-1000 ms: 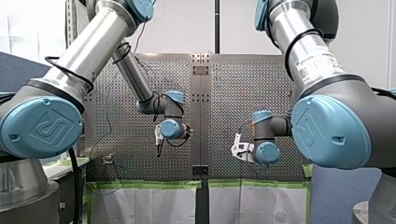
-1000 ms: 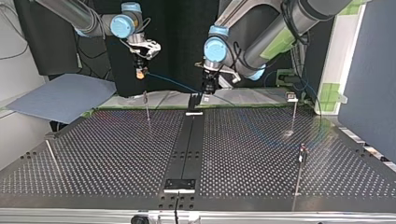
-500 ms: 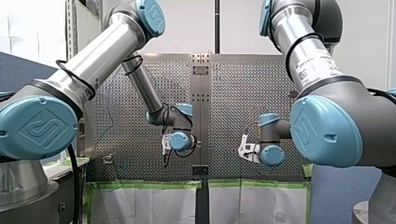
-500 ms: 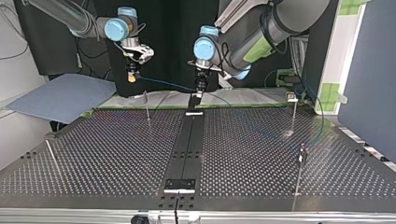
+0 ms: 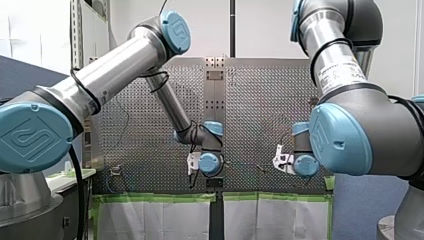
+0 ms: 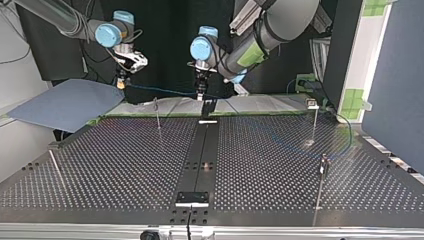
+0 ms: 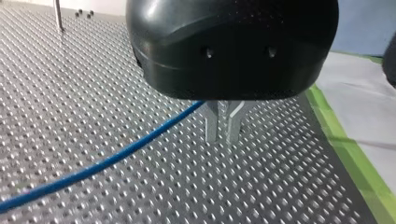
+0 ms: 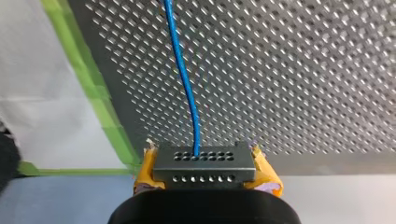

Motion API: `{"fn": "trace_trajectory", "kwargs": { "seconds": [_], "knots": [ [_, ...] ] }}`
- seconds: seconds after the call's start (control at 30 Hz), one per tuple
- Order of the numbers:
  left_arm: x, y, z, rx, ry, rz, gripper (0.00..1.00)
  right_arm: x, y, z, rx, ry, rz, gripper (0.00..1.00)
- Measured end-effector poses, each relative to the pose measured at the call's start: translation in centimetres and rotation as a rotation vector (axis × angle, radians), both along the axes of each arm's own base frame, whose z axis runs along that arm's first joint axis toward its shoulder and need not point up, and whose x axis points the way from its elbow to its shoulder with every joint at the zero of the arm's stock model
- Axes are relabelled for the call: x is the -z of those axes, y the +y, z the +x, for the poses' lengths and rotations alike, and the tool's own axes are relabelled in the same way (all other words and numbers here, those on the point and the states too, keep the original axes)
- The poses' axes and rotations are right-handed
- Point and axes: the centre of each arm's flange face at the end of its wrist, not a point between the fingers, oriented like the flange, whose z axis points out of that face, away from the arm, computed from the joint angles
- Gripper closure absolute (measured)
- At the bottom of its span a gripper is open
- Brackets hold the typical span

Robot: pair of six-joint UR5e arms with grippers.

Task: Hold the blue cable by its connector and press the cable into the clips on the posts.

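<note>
1. Perf. metal table (image 5: 260, 100) fills mid of front view. Black centre strip (image 6: 200, 155) runs along it in top view.
2. Green tape (image 5: 150, 197) lines table edge, w/ white sheet (image 5: 150, 220) just beside it.
3. White wall (image 5: 260, 30) behind table, w/ dark vert. pole (image 5: 232, 25) in front of it.
4. Top view: black backdrop (image 6: 170, 45) beyond table. Blue-grey sheet (image 6: 65, 102) at left, blue-grey panel (image 6: 395, 75) at right.
5. Light even, w/ soft glare on table top.

Connector (image 8: 204, 163) sits in my right gripper (image 6: 120, 85). Cable (image 6: 160, 90) spans from it to my left gripper (image 6: 200, 95), above table (image 6: 125, 165) edge. Posts (image 6: 157, 114) stand on table.
</note>
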Motion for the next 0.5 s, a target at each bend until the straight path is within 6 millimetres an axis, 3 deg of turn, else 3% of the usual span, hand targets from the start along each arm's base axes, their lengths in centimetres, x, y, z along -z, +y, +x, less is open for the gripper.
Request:
{"fn": "trace_trajectory", "kwargs": {
  "seconds": [0.17,0.5],
  "knots": [
    [0.7,-1.7,0.0,0.013,-0.001,-0.005,0.87,-0.1,-1.0,-0.6,0.009,-0.005,-0.041,1.0],
    [3.7,-4.2,-0.2,0.023,0.02,-0.002,0.87,3.3,-1.9,-0.8,0.009,0.019,-0.021,1.0]
  ]
}}
